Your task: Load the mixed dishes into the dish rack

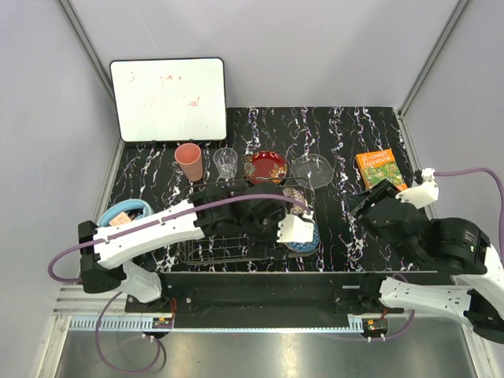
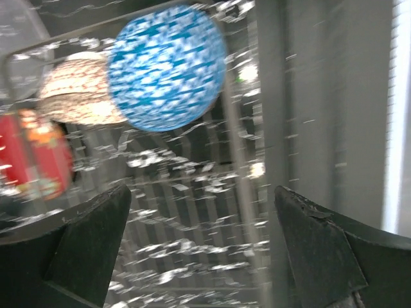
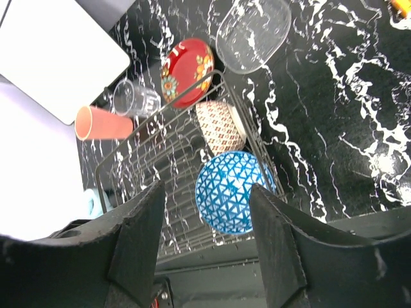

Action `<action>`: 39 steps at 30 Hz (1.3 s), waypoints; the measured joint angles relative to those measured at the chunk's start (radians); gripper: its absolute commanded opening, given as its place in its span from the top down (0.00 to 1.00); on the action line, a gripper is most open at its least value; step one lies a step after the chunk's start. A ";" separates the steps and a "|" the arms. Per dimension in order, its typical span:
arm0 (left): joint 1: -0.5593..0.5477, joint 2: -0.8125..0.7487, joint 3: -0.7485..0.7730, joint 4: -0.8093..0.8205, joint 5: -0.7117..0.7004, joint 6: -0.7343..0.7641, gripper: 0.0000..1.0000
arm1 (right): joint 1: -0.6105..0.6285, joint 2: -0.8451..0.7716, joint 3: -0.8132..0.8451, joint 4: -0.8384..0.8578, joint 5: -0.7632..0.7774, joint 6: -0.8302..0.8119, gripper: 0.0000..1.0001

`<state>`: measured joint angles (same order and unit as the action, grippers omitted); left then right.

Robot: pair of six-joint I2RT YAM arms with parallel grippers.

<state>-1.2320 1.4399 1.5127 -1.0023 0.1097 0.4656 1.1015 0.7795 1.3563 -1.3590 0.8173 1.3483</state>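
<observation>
The table (image 1: 339,134) was glossy black, stone-look, with white veins. The dish rack (image 3: 148,167) was thin dark metal wire. The tumbler (image 3: 135,97) and the wide bowl (image 3: 253,32) were clear, smooth glass. The red plate (image 3: 186,67) and blue bowl (image 3: 231,192) looked glazed and shiny, the pink cup (image 3: 103,123) matt. The fingers (image 2: 83,250) of the left gripper (image 2: 202,192) were matt black plastic, scuffed along the edges.

dish rack (image 3: 148,163) left seemingly free, blue bowl (image 3: 231,192) right

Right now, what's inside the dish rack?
Two bowls: the blue patterned bowl and, behind it, the beige speckled bowl. The rest of the dish rack shows bare wires, though the right hand's fingers hide some of it.
</observation>
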 measured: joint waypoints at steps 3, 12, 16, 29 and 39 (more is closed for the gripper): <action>0.000 0.003 -0.006 0.013 -0.066 0.078 0.01 | 0.000 -0.001 -0.011 0.000 0.021 0.013 0.39; -0.013 -0.093 -0.232 0.180 -0.110 0.396 0.01 | 0.000 -0.052 -0.084 0.002 0.039 0.054 0.43; -0.039 -0.100 -0.261 0.210 -0.103 0.488 0.01 | 0.000 -0.112 -0.115 0.001 0.039 0.058 0.44; -0.108 0.126 -0.156 0.317 -0.063 0.518 0.20 | 0.000 -0.169 -0.137 0.001 0.055 0.017 0.45; -0.111 0.142 -0.139 0.303 -0.042 0.428 0.32 | 0.000 -0.233 -0.141 0.000 0.082 0.003 0.46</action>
<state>-1.3434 1.5814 1.3739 -0.6994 0.0681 0.8932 1.1015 0.5468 1.2156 -1.3586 0.8993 1.3510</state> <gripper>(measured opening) 0.680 0.544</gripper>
